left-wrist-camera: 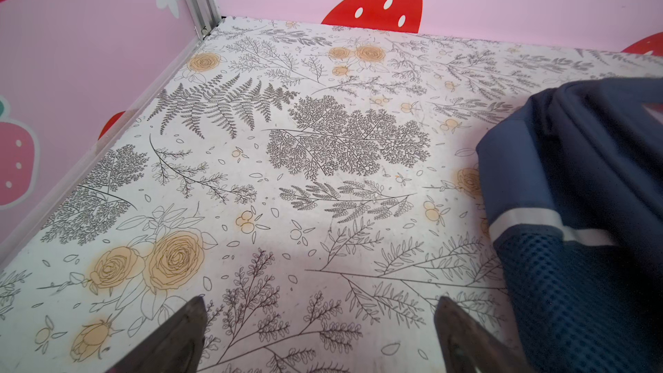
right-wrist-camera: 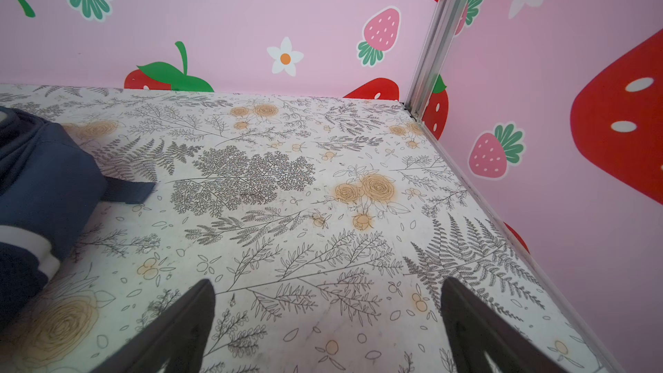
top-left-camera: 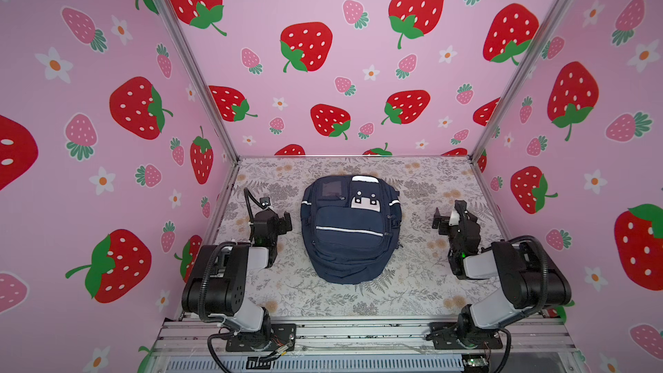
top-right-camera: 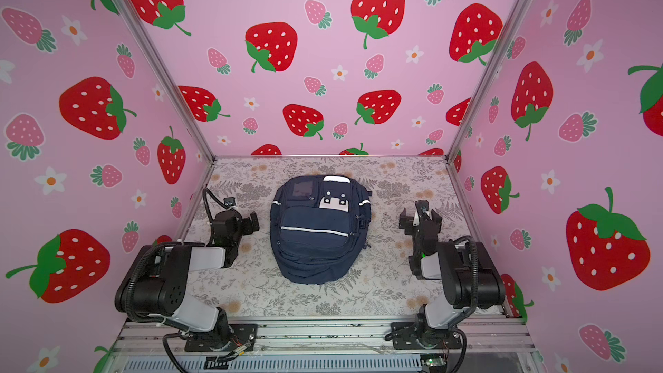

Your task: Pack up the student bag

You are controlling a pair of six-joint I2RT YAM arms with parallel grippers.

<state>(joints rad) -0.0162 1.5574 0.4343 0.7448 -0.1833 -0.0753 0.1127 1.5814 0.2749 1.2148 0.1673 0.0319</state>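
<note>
The student bag [top-left-camera: 349, 231] [top-right-camera: 317, 231] is a navy-blue backpack lying flat in the middle of the floral table, zips shut, with its white cartoon-face patch [top-left-camera: 365, 202] toward the back wall. My left gripper [top-left-camera: 276, 209] [top-right-camera: 243, 211] hovers to the left of the bag, open and empty. On the bag's other side my right gripper [top-left-camera: 448, 211] [top-right-camera: 419, 211] is also open and empty. In the left wrist view the left gripper [left-wrist-camera: 321, 301] shows bare table between its fingers, with the bag [left-wrist-camera: 581, 181] beside it. The right wrist view shows the right gripper [right-wrist-camera: 328, 281] over bare table, the bag [right-wrist-camera: 39, 181] off to one side.
The floral table [top-left-camera: 323, 303] is enclosed by pink strawberry-print walls on the left, back and right, with aluminium corner posts [top-left-camera: 201, 77] [top-left-camera: 516, 77]. An aluminium rail [top-left-camera: 358, 335] carrying both arm bases runs along the front edge.
</note>
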